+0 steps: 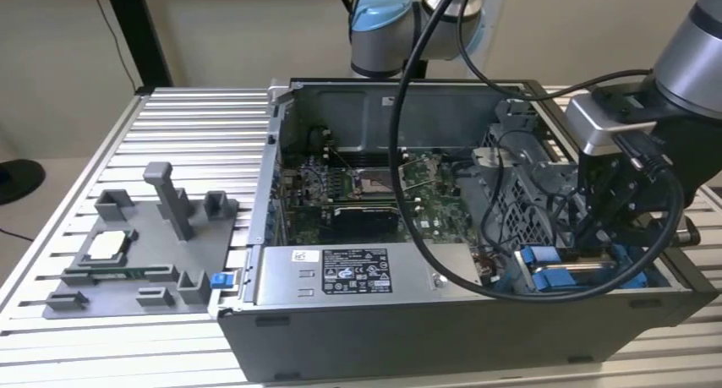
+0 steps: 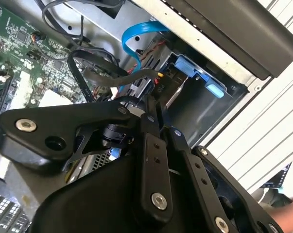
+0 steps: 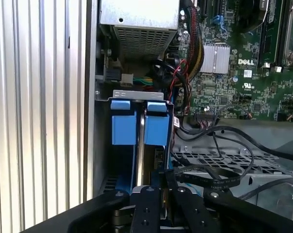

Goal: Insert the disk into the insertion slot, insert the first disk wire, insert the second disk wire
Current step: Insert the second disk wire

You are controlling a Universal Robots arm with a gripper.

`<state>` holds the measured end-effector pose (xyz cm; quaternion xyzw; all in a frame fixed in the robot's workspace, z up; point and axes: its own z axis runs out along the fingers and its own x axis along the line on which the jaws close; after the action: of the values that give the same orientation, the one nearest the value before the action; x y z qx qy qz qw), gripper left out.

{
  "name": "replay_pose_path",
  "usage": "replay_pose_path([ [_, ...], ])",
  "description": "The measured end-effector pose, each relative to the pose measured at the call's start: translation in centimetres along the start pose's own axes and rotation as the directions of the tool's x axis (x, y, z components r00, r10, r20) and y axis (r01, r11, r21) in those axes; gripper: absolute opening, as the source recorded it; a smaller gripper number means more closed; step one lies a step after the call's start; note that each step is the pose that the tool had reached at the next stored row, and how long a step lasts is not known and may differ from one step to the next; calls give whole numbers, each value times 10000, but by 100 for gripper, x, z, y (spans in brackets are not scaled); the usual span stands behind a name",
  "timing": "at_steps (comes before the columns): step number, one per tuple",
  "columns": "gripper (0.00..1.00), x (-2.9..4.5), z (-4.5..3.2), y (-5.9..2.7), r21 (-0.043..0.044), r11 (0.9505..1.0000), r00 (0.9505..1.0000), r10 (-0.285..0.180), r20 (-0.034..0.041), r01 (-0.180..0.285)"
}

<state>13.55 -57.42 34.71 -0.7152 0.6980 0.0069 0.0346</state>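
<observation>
Jaws: closed on black disk wire's connector | disk (image 3: pixel 136 127): seated in insertion slot (image 3: pixel 118 93); blue tabs showing

The arm (image 1: pixel 691 46) is silver-grey tubing with a light blue joint cap (image 1: pixel 381 13). Thick black cables (image 1: pixel 420 177) loop from it. The gripper (image 2: pixel 153 124) is matte black, its linkage bars fastened with round silver screws (image 2: pixel 159 200).

Open grey metal computer case (image 1: pixel 474 337) stands on ribbed aluminium tabletop (image 1: pixel 192 117). Grey plastic fixture tray (image 1: pixel 141 253) lies at exterior view's left. Blue-framed disk (image 3: pixel 139 124) sits in grey metal insertion slot (image 3: pixel 136 94), at case's right corner.
</observation>
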Motion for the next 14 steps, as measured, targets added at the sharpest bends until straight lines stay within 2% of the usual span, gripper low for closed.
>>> replay_pose_path([
  [14,0,0,45,1,36,10000,10000,-2,0,2],
])
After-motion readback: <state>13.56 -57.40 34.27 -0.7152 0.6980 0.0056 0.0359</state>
